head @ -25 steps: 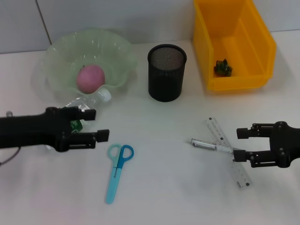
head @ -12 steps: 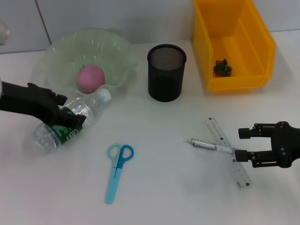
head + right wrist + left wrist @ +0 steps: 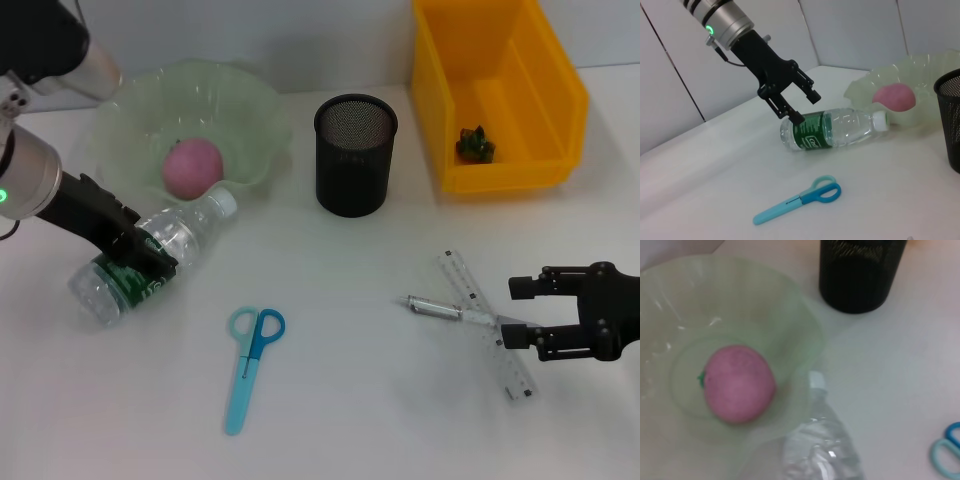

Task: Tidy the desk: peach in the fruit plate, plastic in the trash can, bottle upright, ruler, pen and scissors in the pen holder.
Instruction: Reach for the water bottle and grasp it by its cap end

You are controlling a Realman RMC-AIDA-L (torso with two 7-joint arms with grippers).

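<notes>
Right now I have the left gripper (image 3: 140,255) down over the bottle (image 3: 150,262), which lies on its side on the table (image 3: 360,400), cap toward the fruit plate (image 3: 250,110) and just beside its rim. From the right wrist camera I can see the two fingers spread apart, still above the green-labelled end of the bottle (image 3: 832,131) without closing on it; one fingertip (image 3: 796,118) is near the label, the other is raised above it. The peach (image 3: 192,167) sits inside the fruit plate, and the left wrist camera shows it (image 3: 737,382) low in the bowl with the bottle's white cap (image 3: 817,381) at the plate's edge. The black mesh pen holder (image 3: 355,155) stands upright between the plate and the yellow trash can (image 3: 520,175), which holds a small green piece of plastic (image 3: 476,146). The scissors (image 3: 250,365), with light blue handles, lie flat on the table in front of the bottle, well apart from the holder. On my right side, the right gripper (image 3: 525,312) hovers low at the table with its jaws apart, close to the clear ruler (image 3: 485,322) and the pen (image 3: 440,310), which lie crossed over one another. I cannot tell whether the lower finger touches the ruler.
</notes>
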